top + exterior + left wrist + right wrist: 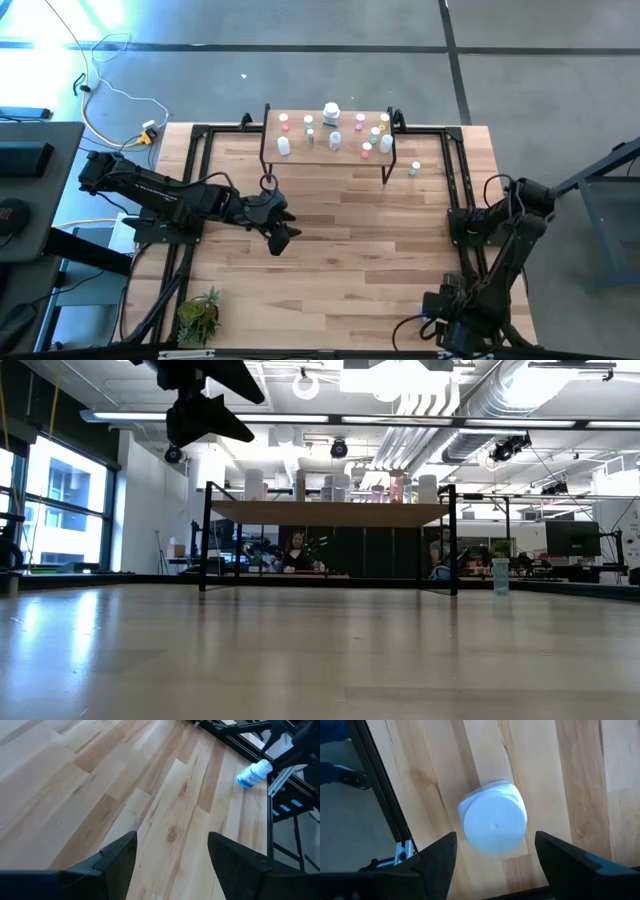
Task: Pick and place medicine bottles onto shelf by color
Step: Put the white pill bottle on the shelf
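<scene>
The right gripper (pixel 492 865) hung open over a white-capped bottle (pixel 493 823) at the table's (pixel 340 250) near right corner, gripping nothing. The left gripper (pixel 282 238) hovered open and empty mid-table. One bottle (pixel 414 169) stood beside the shelf (pixel 345 152), which held several others.

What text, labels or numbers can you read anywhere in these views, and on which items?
No text reads clearly in any view.
Bottle lying on the table in the left wrist view: blue label, print too blurred to read.
Bottle under the right claw: only its plain white cap shows, no writing.
Bottles on the shelf: too small to read.
Bottle standing beside the shelf: too small to read.
</scene>
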Available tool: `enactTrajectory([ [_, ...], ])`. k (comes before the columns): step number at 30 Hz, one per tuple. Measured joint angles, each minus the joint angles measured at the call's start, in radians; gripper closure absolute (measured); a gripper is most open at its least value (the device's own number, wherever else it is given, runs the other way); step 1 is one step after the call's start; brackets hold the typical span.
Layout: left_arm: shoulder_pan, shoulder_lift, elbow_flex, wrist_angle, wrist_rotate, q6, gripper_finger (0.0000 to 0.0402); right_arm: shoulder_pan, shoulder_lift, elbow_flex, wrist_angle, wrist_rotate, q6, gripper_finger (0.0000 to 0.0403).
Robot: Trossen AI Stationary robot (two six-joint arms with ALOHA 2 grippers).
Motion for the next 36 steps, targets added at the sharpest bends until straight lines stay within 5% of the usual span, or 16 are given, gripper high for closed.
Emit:
enactTrajectory([
  [11,0.0,0.0,0.0,0.0,-0.014,-0.003,0.0167,-0.02,0.034,0.0,0.021,0.026,0.043,0.0151],
  [23,0.0,0.0,0.0,-0.001,-0.014,0.012,0.0167,-0.074,0.039,0.001,0.039,-0.047,0.016,0.0243],
  [36,0.016,0.0,0.0,-0.001,0.052,0.093,0.0167,-0.219,0.036,0.002,0.073,-0.174,-0.098,0.0241],
])
